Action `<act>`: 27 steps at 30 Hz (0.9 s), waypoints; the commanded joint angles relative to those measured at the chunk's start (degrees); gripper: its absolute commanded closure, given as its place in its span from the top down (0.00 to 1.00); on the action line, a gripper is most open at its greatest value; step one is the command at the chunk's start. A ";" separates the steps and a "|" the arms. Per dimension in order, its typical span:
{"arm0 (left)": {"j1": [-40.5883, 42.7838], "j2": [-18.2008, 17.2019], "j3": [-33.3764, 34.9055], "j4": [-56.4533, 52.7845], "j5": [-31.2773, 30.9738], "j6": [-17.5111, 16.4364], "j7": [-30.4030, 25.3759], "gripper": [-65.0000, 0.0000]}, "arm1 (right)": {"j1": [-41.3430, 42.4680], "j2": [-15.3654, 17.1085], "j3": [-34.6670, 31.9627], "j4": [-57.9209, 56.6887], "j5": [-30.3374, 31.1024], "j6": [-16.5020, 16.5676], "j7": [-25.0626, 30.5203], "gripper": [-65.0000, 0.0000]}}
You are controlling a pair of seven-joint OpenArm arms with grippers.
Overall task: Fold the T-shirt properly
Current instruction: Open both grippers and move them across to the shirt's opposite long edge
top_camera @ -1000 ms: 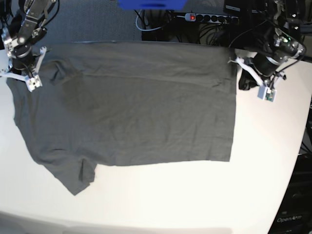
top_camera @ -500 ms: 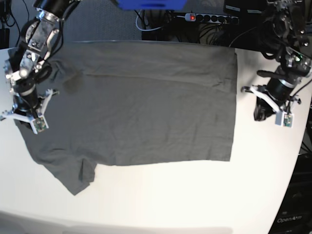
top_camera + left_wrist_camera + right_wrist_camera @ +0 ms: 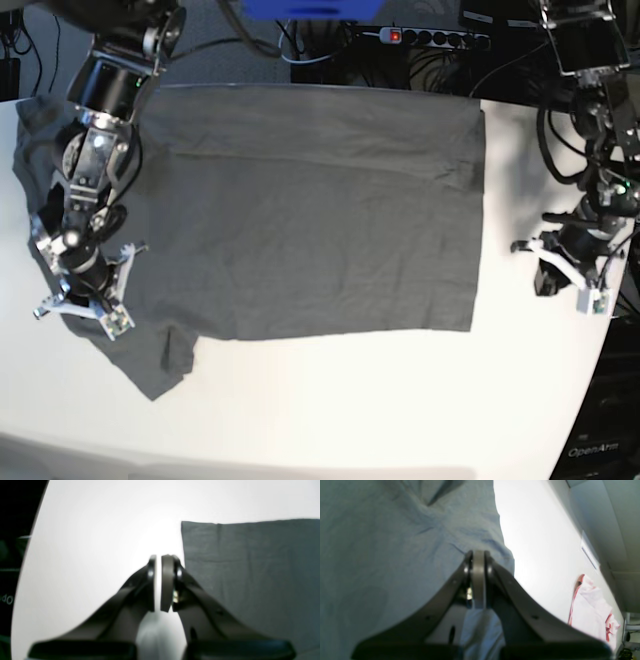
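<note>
Fingers of both grippers are closed, holding nothing: right gripper (image 3: 85,300) over the flat dark grey cotton T-shirt's (image 3: 310,210) sleeve, left gripper (image 3: 570,275) beside its hem, seemingly positioning for a fold.

I see the T-shirt (image 3: 300,210) as thin, matt dark grey cloth, softly creased. The table (image 3: 400,400) looks smooth, white and slightly glossy. My left gripper (image 3: 161,582) has dark matt plastic fingers (image 3: 167,580).

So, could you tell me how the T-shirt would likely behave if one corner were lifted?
The T-shirt would probably drape limply, since it lies flat with soft wrinkles. It looks thin, so likely light. On the smooth white table it may slide and bunch.
</note>
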 commanded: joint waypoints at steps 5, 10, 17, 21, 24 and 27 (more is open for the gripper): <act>-8.45 -1.78 4.39 -6.85 1.92 -0.14 -1.88 0.06 | 5.10 2.21 0.01 -4.98 0.39 -0.64 0.91 0.00; -14.34 -1.61 7.38 -15.38 3.77 -0.14 -3.64 0.06 | 5.01 2.30 0.19 -6.21 0.39 -0.64 1.17 0.00; -19.44 -1.78 12.92 -26.72 3.33 -0.31 -11.99 0.49 | 4.13 2.12 0.01 -6.39 0.39 -0.64 1.26 0.00; -19.61 -1.52 13.53 -27.34 3.59 -6.20 -13.49 0.64 | 3.69 2.30 0.01 -6.56 0.39 -0.64 1.26 0.00; -20.58 -1.43 13.44 -27.87 3.59 -7.70 -13.49 0.66 | 3.69 2.30 0.01 -6.56 0.39 -0.64 1.26 0.00; -21.81 -1.43 13.44 -32.26 3.50 -8.14 -13.58 0.66 | 2.90 2.30 0.01 -6.39 0.39 -0.64 1.26 0.00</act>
